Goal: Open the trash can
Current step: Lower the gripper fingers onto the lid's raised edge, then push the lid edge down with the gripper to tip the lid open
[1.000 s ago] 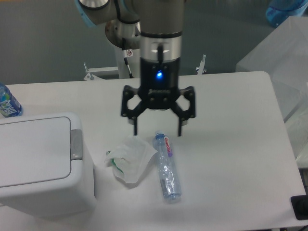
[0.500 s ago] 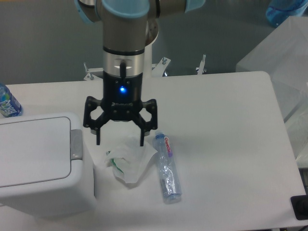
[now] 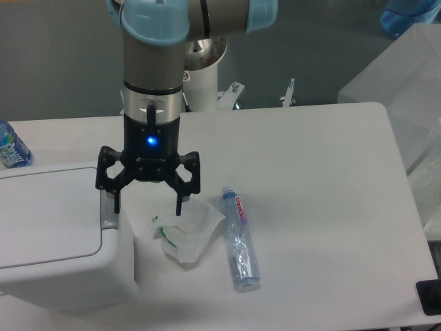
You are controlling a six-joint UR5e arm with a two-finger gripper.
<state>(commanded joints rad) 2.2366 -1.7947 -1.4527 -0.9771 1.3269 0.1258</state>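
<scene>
Trash can (image 3: 52, 234) sits at the table's (image 3: 317, 179) front-left corner, lid down, cut off by the left edge — its grey tab (image 3: 108, 212) partly hidden behind one finger of the gripper (image 3: 148, 207), whose fingers are spread and empty, above crumpled tissue (image 3: 182, 231) beside a bottle (image 3: 239, 238).

White trash can (image 3: 48, 234), black claw (image 3: 147, 207)

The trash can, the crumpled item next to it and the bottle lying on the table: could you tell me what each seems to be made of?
The trash can looks like white moulded plastic, smooth and matte, with rounded corners and a grey tab. The crumpled white wad appears to be tissue or thin paper, given its soft creases. The bottle seems to be clear thin plastic, see-through with a printed label.
</scene>
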